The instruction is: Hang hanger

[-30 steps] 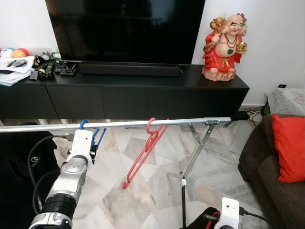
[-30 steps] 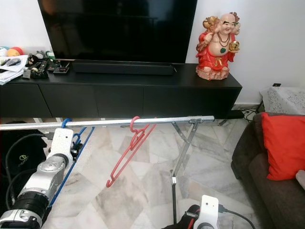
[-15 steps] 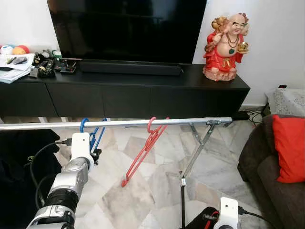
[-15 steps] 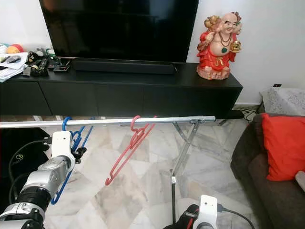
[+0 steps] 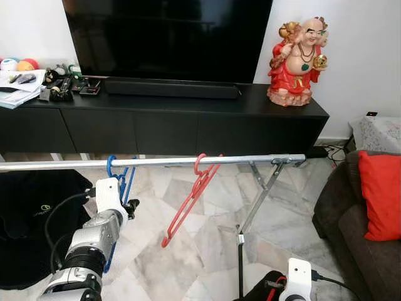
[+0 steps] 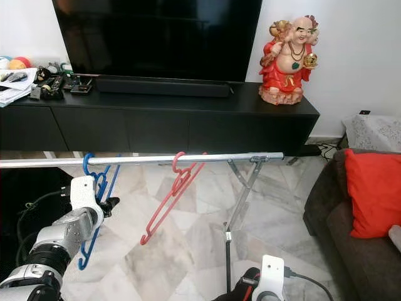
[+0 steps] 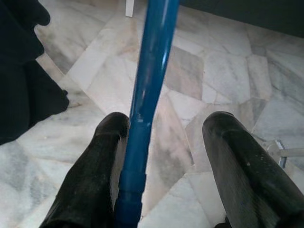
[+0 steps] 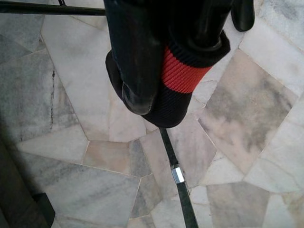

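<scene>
Hook of the blue hanger (image 5: 113,170) sits over the silver rail (image 5: 150,162), toward its left end, with the red hanger (image 5: 188,202) hooked nearer the rail's middle. My left gripper (image 7: 164,156) is just below the rail, fingers spread, blue bar running lengthwise between them and against one pad, likely no clamp. Long axis hangs down from the rail, slightly slanted. Right gripper (image 8: 156,90) is low beneath the rail, closed on a black-and-red cloth (image 8: 183,71), so left arm is nearer.
</scene>
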`<state>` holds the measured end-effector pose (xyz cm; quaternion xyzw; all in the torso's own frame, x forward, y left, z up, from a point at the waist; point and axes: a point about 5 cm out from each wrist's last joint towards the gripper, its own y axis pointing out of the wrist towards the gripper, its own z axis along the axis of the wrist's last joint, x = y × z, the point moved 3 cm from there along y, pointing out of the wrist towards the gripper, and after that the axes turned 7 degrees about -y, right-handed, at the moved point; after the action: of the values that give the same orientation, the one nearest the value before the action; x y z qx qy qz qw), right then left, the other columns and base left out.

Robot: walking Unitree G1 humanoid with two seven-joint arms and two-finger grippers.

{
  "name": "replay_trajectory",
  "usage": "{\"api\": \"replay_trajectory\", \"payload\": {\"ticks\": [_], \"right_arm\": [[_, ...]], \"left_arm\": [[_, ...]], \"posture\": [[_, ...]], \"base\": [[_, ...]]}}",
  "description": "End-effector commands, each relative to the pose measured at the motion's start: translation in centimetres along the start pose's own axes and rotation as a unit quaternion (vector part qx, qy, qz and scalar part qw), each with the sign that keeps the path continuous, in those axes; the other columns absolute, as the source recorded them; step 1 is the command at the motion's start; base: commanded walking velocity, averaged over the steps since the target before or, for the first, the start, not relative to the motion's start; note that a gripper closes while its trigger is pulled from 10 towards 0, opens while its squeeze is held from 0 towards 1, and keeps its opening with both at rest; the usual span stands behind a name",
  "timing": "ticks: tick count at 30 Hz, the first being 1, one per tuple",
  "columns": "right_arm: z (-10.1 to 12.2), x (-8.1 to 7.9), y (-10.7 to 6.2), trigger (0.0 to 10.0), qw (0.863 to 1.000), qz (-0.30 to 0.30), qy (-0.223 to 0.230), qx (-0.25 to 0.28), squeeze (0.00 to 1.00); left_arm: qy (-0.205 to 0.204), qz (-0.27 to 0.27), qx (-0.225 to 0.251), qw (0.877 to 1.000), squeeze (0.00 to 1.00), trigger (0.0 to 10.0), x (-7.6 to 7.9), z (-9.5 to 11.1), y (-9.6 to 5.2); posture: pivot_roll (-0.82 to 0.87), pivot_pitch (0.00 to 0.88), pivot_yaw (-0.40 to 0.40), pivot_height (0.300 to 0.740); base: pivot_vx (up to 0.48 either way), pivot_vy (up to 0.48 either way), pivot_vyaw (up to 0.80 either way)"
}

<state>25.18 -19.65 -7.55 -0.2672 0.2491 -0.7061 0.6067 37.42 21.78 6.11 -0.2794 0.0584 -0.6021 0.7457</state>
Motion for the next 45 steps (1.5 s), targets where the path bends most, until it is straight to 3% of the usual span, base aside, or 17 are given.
{"api": "replay_trajectory", "payload": {"ticks": [1,5,10,11,12,13,14,23,37,45], "right_arm": [[0.9,0.1,0.2,10.0,1.000,-0.002,-0.004,0.012,0.00],[0.9,0.2,0.2,10.0,1.000,0.000,-0.006,0.013,0.00],[1.0,0.2,0.2,10.0,1.000,0.001,-0.006,0.014,0.00],[1.0,0.2,0.2,10.0,1.000,0.001,-0.007,0.014,0.00],[1.0,0.2,0.2,10.0,1.000,0.001,-0.007,0.014,0.00],[1.0,0.2,0.2,10.0,1.000,0.001,-0.007,0.014,0.00],[1.0,0.2,0.2,10.0,1.000,0.001,-0.007,0.014,0.00],[0.8,0.1,0.2,10.0,1.000,0.000,-0.008,0.009,0.00],[0.4,-0.1,0.1,10.0,1.000,0.002,-0.006,0.001,0.00],[-0.3,0.1,0.0,10.0,1.000,0.003,-0.007,-0.009,0.00]], "left_arm": [[-0.002,-0.003,0.006,1.000,0.00,10.0,0.4,0.7,0.1],[0.098,0.024,0.070,0.992,0.00,10.0,0.4,2.4,0.0],[0.126,0.027,0.083,0.988,0.00,10.0,1.0,2.7,0.1],[0.132,0.029,0.083,0.987,0.00,9.0,1.1,2.6,0.1],[0.141,0.032,0.082,0.986,0.00,4.5,1.1,2.5,0.2],[0.141,0.032,0.082,0.986,0.00,4.5,1.1,2.5,0.2],[0.156,0.041,0.081,0.983,0.00,0.0,1.0,2.5,0.2],[0.170,0.053,0.055,0.982,0.00,0.0,1.1,1.4,0.6],[0.165,0.057,0.069,0.982,0.00,0.0,1.1,1.9,0.6],[0.168,0.056,0.062,0.982,0.00,0.0,1.0,1.1,0.6]], "posture": [[0.12,0.000,-0.066,0.740],[0.12,0.000,-0.069,0.740],[0.12,0.000,-0.070,0.740],[0.12,0.000,-0.070,0.740],[0.12,0.000,-0.070,0.740],[0.12,0.000,-0.070,0.740],[0.11,0.000,-0.070,0.740],[0.11,0.000,-0.066,0.740],[0.12,0.000,-0.064,0.740],[0.12,0.000,-0.065,0.740]], "base": [[0.000,0.000,0.00],[0.000,0.000,0.00],[0.000,0.000,0.00],[0.000,0.000,0.00],[0.000,0.000,0.00],[0.000,0.000,0.00],[0.000,0.000,0.00],[0.000,0.000,0.00],[0.000,0.000,0.00],[0.000,0.000,0.00]]}}
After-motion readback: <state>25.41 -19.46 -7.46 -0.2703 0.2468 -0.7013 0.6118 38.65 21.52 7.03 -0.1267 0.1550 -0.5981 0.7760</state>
